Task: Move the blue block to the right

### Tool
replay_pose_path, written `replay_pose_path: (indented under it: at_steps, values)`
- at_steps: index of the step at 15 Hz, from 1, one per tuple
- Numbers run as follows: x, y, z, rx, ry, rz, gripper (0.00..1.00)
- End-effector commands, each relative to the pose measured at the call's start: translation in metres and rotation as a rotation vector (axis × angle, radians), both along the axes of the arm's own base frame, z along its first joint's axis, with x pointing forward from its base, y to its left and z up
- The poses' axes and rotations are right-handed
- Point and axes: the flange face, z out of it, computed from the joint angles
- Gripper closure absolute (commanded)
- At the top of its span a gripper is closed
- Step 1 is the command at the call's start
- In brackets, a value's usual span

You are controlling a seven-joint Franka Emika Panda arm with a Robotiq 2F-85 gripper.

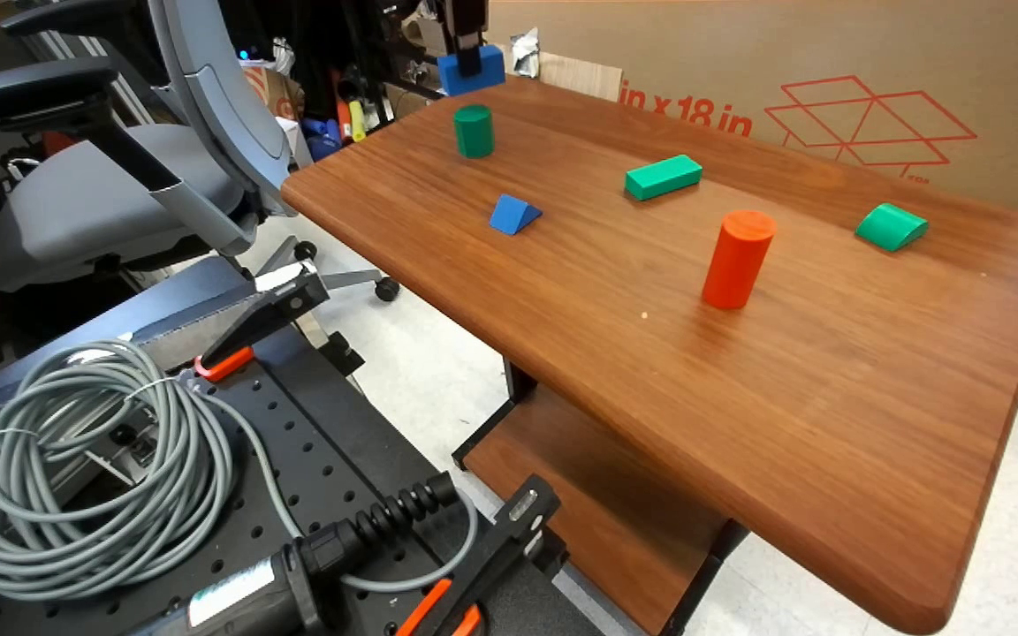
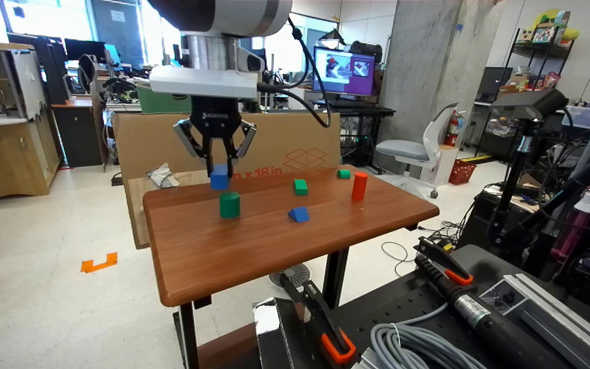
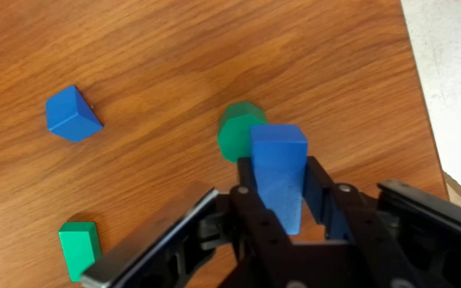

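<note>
Brown cardboard [image 1: 695,53], printed in red, stands behind a wood-grained counter [image 1: 871,397] in both exterior views. At the focus, the elongated blue block [image 3: 278,180] is held above the counter near one end: the hand [image 2: 219,170] is clamped on it, its two fingers [image 3: 245,172] against opposite sides, as the wrist view shows. Lower than the block and near it stands a short green column [image 1: 474,132]; the block partly covers it in the wrist view, whereas in an exterior view the counter shows between them. Next outward lie a blue wedge [image 1: 514,215] and a green rectangular bar [image 1: 664,177], well apart. Farther along, a red cylinder [image 1: 739,261] stands on end, and a green half-round piece [image 1: 892,228] rests curved side up toward the opposite end. Off the counter, a coil of gray cable [image 1: 195,468] lies on a black perforated board [image 1: 323,402], with a gray chair [image 1: 111,185] beyond it in an exterior view.
</note>
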Motion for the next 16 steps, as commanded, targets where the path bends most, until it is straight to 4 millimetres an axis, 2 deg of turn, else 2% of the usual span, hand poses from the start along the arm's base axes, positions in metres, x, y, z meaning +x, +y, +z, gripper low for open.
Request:
replay_pose_path:
  at_steps: [1, 4, 8, 12, 16]
  values:
    - [-0.027, -0.005, 0.034, 0.009, 0.005, 0.012, 0.92]
    - [-0.049, -0.023, 0.048, -0.002, 0.010, -0.006, 0.92]
    - [-0.071, -0.057, 0.056, -0.019, 0.017, -0.052, 0.92]
    - [-0.079, -0.098, 0.058, -0.027, -0.009, -0.115, 0.92]
    - [-0.077, -0.149, 0.055, -0.017, -0.029, -0.193, 0.92]
